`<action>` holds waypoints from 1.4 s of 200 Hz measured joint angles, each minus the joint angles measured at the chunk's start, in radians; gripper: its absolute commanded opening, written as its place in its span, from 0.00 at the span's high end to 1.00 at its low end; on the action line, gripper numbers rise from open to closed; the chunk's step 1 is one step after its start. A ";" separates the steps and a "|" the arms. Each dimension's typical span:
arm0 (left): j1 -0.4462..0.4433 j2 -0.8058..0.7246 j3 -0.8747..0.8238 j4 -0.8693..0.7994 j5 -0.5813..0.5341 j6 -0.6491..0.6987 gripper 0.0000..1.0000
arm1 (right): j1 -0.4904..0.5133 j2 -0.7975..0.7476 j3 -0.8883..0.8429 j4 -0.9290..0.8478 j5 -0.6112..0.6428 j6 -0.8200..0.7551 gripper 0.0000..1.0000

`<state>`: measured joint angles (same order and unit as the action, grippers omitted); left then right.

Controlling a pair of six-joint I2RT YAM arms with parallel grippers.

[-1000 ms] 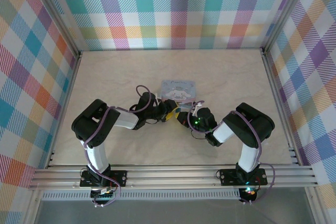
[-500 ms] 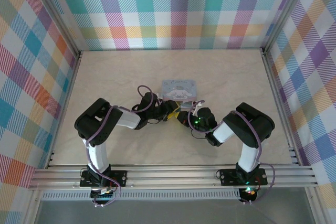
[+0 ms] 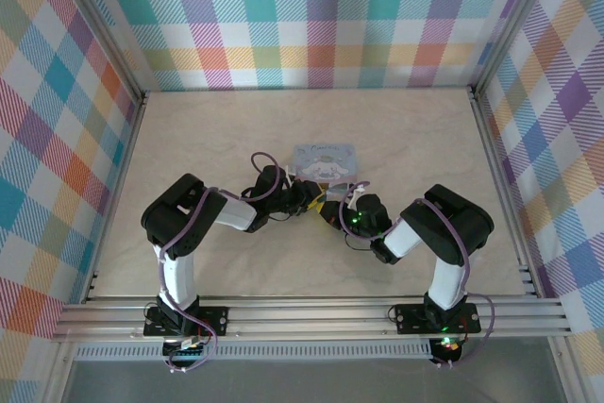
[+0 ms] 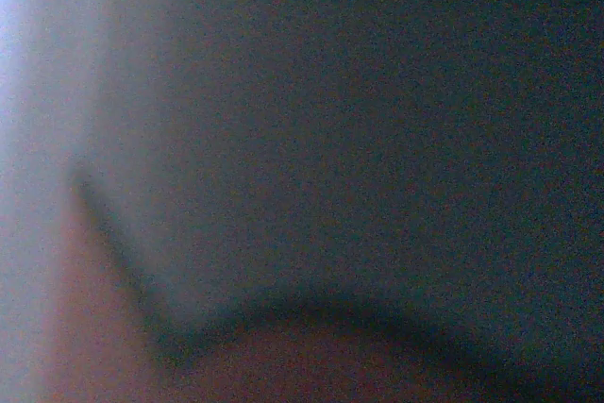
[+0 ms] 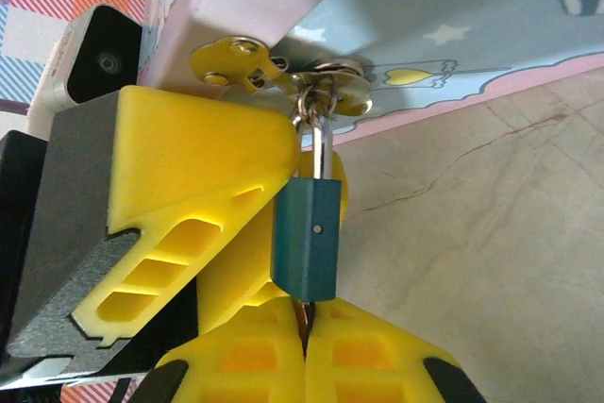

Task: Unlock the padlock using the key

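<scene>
Blue padlock (image 5: 307,238) centre frame, shackle through hasp (image 5: 332,75) of pale blue tin (image 5: 453,25) above, right end effector (image 5: 304,332) at bottom pinching thin dark key (image 5: 303,313), left end effector (image 3: 306,199) at padlock's left, spread cannot be told

Left jaws nearer the padlock (image 5: 307,238)

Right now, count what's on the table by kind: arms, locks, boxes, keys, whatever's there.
Robot arms: 2
Tin box: 1
Padlock: 1
Key: 1, just a dark sliver between the right fingers
Total: 5
</scene>
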<state>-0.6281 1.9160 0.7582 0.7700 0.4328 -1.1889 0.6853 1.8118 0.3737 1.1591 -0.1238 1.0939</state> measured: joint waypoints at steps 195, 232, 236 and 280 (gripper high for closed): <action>-0.003 0.000 0.019 -0.011 0.000 -0.002 0.96 | -0.036 -0.341 -0.075 -0.301 0.098 -0.217 0.49; -0.003 0.000 0.024 -0.017 0.000 -0.008 0.96 | -0.010 -0.599 0.000 -0.605 0.202 -0.583 0.45; -0.003 0.000 0.025 -0.019 0.000 -0.008 0.96 | -0.006 -0.611 0.008 -0.622 0.210 -0.613 0.44; -0.003 0.000 0.026 -0.023 0.000 -0.023 0.96 | 0.129 -0.558 0.134 -0.780 0.328 -1.037 0.44</action>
<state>-0.6308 1.9156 0.7841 0.7467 0.4332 -1.2121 0.8139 1.2541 0.5072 0.3790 0.2039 0.0566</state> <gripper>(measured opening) 0.059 0.557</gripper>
